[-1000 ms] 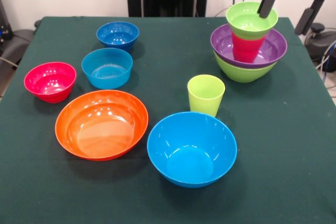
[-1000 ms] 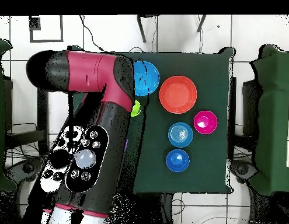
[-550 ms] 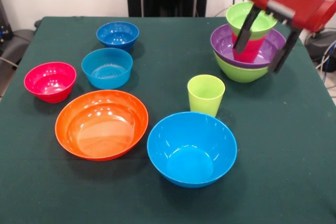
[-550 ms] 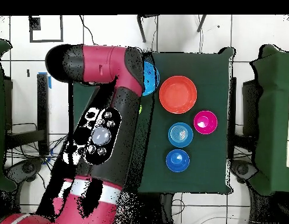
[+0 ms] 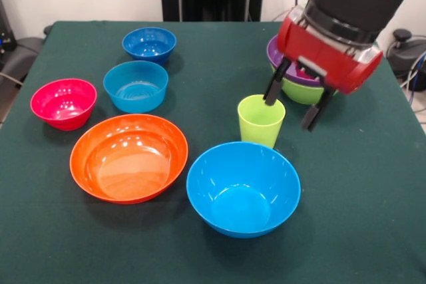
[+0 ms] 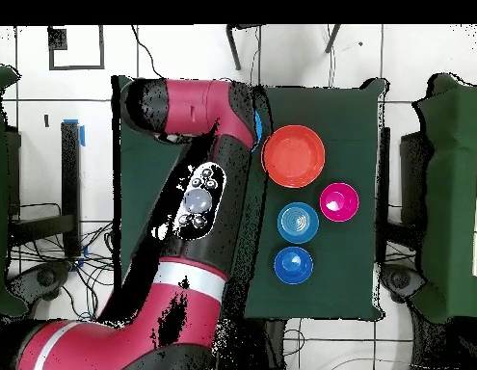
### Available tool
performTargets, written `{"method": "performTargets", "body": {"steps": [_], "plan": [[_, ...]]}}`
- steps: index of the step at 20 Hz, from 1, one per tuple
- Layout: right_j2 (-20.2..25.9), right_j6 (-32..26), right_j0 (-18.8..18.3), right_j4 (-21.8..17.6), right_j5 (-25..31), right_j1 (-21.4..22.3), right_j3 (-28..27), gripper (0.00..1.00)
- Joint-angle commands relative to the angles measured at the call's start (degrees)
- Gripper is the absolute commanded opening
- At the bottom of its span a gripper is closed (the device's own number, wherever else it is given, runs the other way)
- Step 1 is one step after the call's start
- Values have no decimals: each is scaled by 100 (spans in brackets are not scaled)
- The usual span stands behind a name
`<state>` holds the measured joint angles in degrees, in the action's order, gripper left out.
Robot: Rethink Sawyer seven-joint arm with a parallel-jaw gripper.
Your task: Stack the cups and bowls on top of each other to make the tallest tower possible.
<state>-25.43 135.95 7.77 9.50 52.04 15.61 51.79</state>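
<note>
My gripper (image 5: pixel 292 104) hangs open just right of the lime green cup (image 5: pixel 260 121), which stands upright on the table. One finger is at the cup's right rim and the other is clear of it; nothing is held. Behind the gripper, the tower shows only as an edge of its purple bowl (image 5: pixel 272 50) and part of its large lime green bowl (image 5: pixel 301 91); its top is hidden. In front of the cup sits the large light blue bowl (image 5: pixel 243 187). In the overhead view the arm (image 6: pixel 198 198) covers the cup and the tower.
Loose on the green table (image 5: pixel 373 184): large orange bowl (image 5: pixel 128 157) (image 6: pixel 294 156), pink-red bowl (image 5: pixel 63 103) (image 6: pixel 339 201), small light blue bowl (image 5: pixel 136 86) (image 6: pixel 298 223), dark blue bowl (image 5: pixel 149 44) (image 6: pixel 293 265). The feet of my stand flank the table.
The gripper has come down from over the tower and moved toward the lime green cup, still open. It now blocks most of the tower. No bowl or cup has moved.
</note>
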Motion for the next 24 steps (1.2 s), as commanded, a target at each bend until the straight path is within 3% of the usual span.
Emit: {"method": "performTargets", "body": {"steps": [1,13,24], "plan": [[992,-1162,-88,-496,-410,-82,268,100],[1220,-854,-93,-778,-1204,-44,934,100],[1145,-776,-6,-825,-1190,201,1368,100]]}}
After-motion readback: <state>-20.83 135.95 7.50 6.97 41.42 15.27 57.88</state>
